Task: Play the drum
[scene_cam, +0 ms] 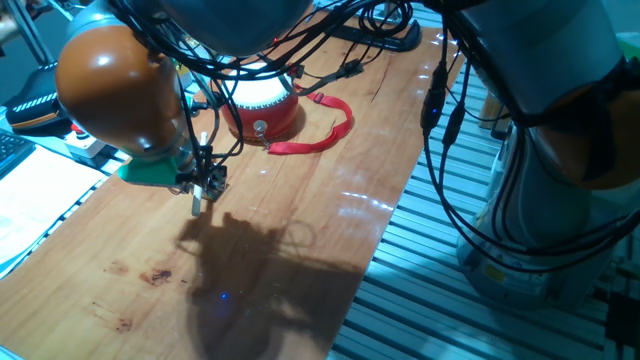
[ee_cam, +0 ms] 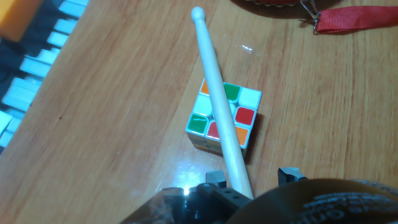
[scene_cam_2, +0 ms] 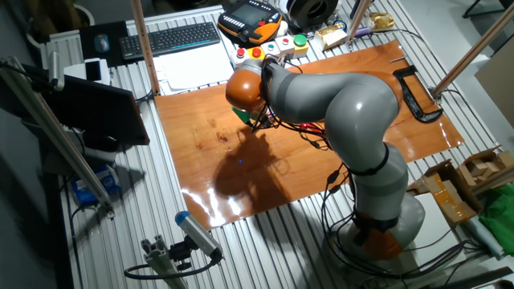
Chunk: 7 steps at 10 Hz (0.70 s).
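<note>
The drum [scene_cam: 262, 104] is small, round and red with a white skin, and stands at the far side of the wooden table [scene_cam: 300, 210]. Its red strap [scene_cam: 322, 137] trails to the right. My gripper [scene_cam: 205, 185] is part open around a pale wooden drumstick [ee_cam: 217, 87] and hangs to the left of the drum, nearer the camera, apart from it. In the hand view the stick's tip points up, left of the drum's edge [ee_cam: 273, 4] and the strap [ee_cam: 360, 18]. The stick crosses above a multicoloured cube [ee_cam: 244, 116] lying on the table. In the other fixed view the arm [scene_cam_2: 345, 104] hides the drum.
A keyboard [ee_cam: 25, 81] and papers [scene_cam: 40, 200] lie past the table's left edge. Button boxes and a teach pendant [scene_cam_2: 249, 20] sit behind the table. A black clamp [scene_cam_2: 418, 92] grips the far corner. Cables [scene_cam: 440, 110] hang by the table's right edge.
</note>
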Available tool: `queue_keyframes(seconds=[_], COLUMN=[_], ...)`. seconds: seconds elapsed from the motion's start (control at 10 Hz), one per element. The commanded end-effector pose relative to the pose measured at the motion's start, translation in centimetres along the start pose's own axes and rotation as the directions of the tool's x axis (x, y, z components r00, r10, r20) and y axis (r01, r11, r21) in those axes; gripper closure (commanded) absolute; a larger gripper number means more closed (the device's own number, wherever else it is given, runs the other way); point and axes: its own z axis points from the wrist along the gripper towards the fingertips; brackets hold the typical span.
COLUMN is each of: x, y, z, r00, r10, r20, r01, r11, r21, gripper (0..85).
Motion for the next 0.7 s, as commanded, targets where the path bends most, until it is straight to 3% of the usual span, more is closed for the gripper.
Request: queue_keyframes(seconds=[0.0,0.6], x=[0.07,0.37], y=[0.03,0.16], z=[0.08,0.54], r00=[1.0,1.0], r10=[-0.006,-0.026], r20=[0.001,0.003], r01=[0.006,0.026], r11=[1.0,1.0], r21=[-0.004,-0.005], gripper=[36.3,37.3])
